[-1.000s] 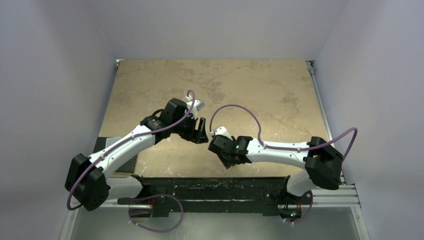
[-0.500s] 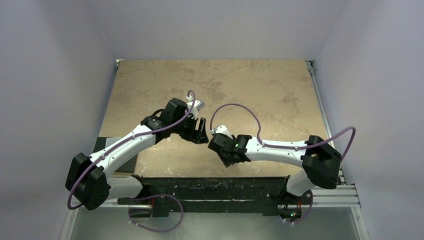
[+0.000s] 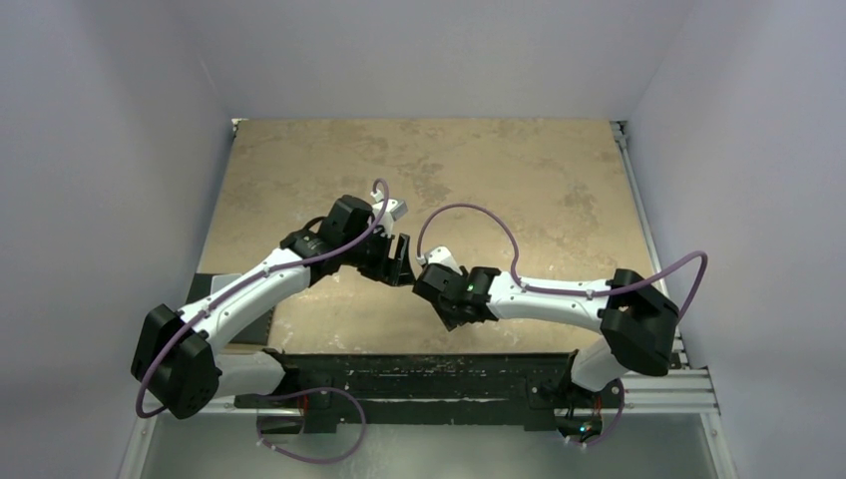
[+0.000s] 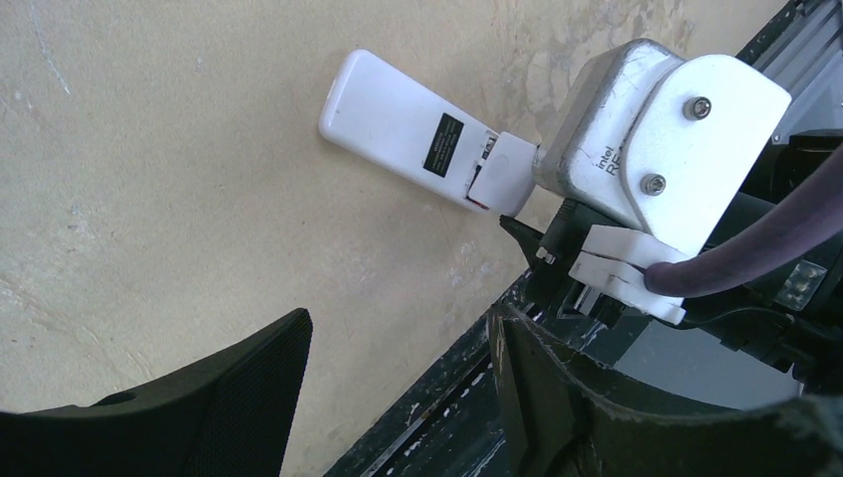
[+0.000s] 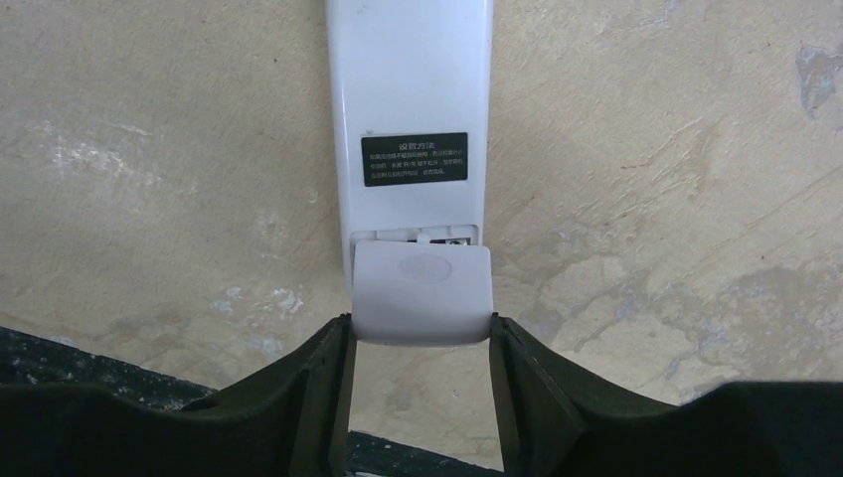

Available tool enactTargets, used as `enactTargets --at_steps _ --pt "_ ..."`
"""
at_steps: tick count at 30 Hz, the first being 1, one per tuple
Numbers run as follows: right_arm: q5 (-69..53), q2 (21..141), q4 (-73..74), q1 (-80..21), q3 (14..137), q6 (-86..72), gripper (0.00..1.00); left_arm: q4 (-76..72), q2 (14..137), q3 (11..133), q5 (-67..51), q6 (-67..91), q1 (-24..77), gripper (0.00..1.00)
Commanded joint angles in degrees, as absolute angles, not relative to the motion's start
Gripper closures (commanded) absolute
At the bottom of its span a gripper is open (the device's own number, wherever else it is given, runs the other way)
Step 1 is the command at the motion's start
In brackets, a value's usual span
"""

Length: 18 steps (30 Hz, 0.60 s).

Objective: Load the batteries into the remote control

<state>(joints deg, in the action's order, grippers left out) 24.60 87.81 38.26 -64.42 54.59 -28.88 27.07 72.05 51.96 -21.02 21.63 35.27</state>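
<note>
The white remote control (image 5: 410, 89) lies back up on the tan table, with a black label (image 5: 414, 159) on it. It also shows in the left wrist view (image 4: 398, 119). A light-grey rounded plate (image 5: 421, 290) sits at its near end, slid partly off, with a narrow gap above it. My right gripper (image 5: 420, 333) is shut on this plate, one fingertip against each side edge. My left gripper (image 4: 398, 318) is open and empty, hovering over the table beside the remote. The batteries are not clearly in view; only a thin red sliver (image 4: 476, 202) shows under the plate. In the top view both grippers (image 3: 399, 261) hide the remote.
The black front rail (image 3: 429, 374) runs along the table's near edge, just below both grippers. The right wrist's camera housing (image 4: 656, 129) sits close to my left gripper. The tan tabletop (image 3: 479, 170) stretches behind the arms.
My right gripper has shifted a little left and away from the bases, closer to the left gripper. The left arm has barely moved.
</note>
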Motion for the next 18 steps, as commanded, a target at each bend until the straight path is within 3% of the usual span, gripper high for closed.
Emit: enactTargets --at_steps 1,18 --pt "26.6 87.4 37.6 -64.0 57.3 -29.0 0.67 25.6 72.2 52.4 -22.4 20.7 34.9 0.34" --pt "26.2 87.4 37.5 -63.5 55.8 -29.5 0.67 25.5 72.5 52.4 -23.1 20.8 34.4 0.35"
